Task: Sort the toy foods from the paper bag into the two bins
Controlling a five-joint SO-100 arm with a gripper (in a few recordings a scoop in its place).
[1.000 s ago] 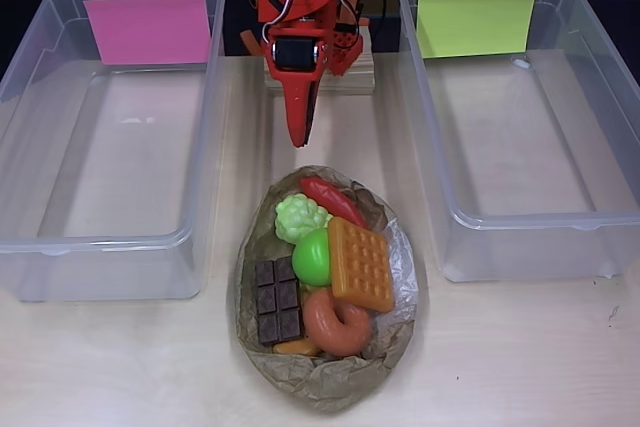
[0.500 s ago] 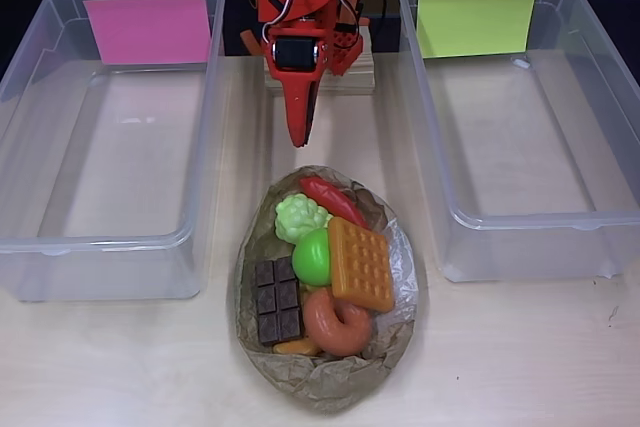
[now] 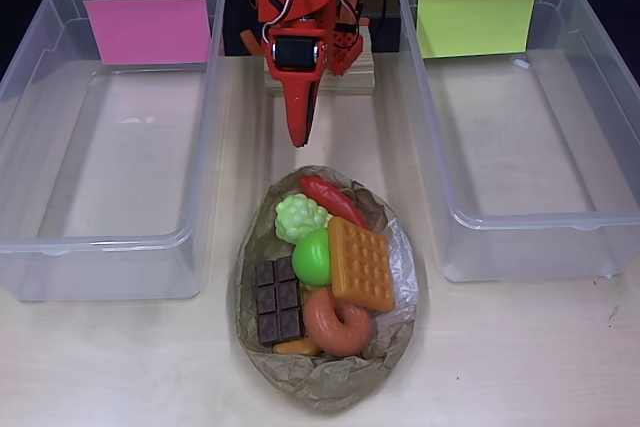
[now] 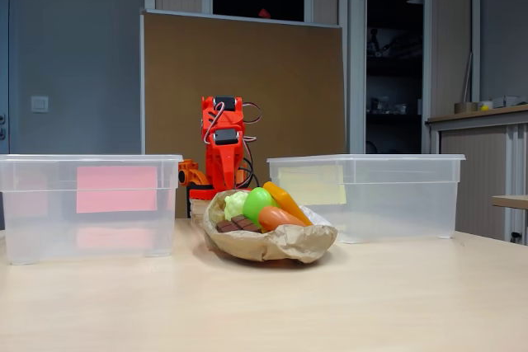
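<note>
A crumpled brown paper bag (image 3: 330,377) (image 4: 272,245) lies on the table between two clear bins. It holds toy foods: a red chili (image 3: 330,199), pale-green grapes (image 3: 298,217), a green ball (image 3: 312,255) (image 4: 257,201), an orange waffle (image 3: 360,265), a dark chocolate bar (image 3: 276,299), a brown donut (image 3: 338,323) (image 4: 277,218) and an orange piece (image 3: 296,347) peeking out below. The bin with the pink label (image 3: 100,137) (image 4: 87,204) stands left and the one with the yellow-green label (image 3: 520,117) (image 4: 371,195) right, both with nothing inside. My red gripper (image 3: 299,135) hangs shut, pointing down behind the bag.
The arm's base sits on a small wooden block (image 3: 360,72) at the table's back edge between the bins. Bare tabletop (image 3: 520,367) stretches in front of the bins and around the bag. A brown board (image 4: 247,88) stands behind the table.
</note>
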